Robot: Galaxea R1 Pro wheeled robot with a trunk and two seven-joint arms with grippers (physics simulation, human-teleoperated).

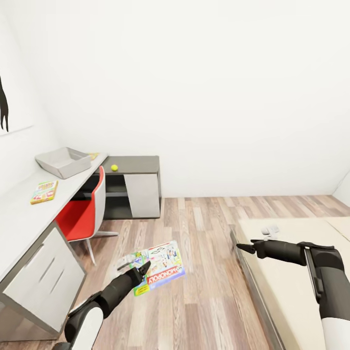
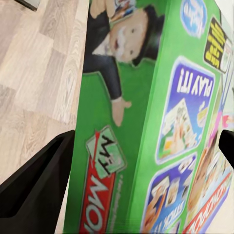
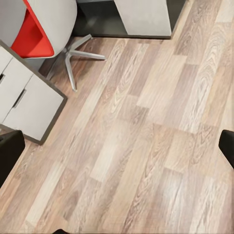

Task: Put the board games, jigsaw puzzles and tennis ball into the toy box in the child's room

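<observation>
My left gripper pinches the green-edged Monopoly game box above the wood-plank floor; my right gripper hangs spread and empty beside the beige bed. Open floor leads to the pale-topped table, where the light-grey toy box sits by the wall.

Open wood floor down the middle, between left surface and right bed; red chair juts from the surface edge at left; left tool carries a board game over the floor; toy box at far left, open above.
</observation>
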